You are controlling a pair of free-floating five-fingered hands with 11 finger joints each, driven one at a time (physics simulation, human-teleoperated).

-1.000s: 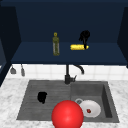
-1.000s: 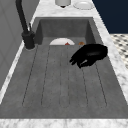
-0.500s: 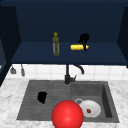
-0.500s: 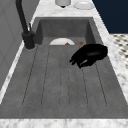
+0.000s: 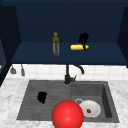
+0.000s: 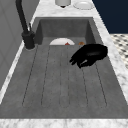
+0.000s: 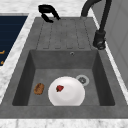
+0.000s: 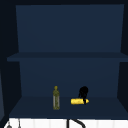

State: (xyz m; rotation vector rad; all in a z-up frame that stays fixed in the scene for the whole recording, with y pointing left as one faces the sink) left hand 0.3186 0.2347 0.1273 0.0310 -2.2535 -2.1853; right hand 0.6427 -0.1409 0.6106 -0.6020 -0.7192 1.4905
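Note:
My right hand [image 5: 83, 38] is up on the dark blue shelf [image 5: 37, 53], fingers reaching down over the right end of a yellow cob-like thing [image 5: 77, 47] that lies on its side. In the upper view the same hand [image 8: 83, 92] sits above the yellow thing [image 8: 77, 101]. An olive bottle [image 5: 56, 45] stands upright to its left. My left hand [image 5: 42, 97] hovers over the ribbed drainboard [image 6: 50, 82] with relaxed fingers, holding nothing. The left side view shows that hand [image 6: 90, 53] near the basin's edge, and the right side view shows it [image 7: 47, 10] at the far end.
A white plate [image 7: 70, 93] with a small red bit [image 7: 59, 88] lies in the basin, a brown lump [image 7: 39, 88] beside it. The black faucet [image 5: 67, 75] stands behind the sink. A large red ball [image 5: 67, 115] shows in front of the sink in the front view. Two utensils [image 5: 12, 70] hang at the left wall.

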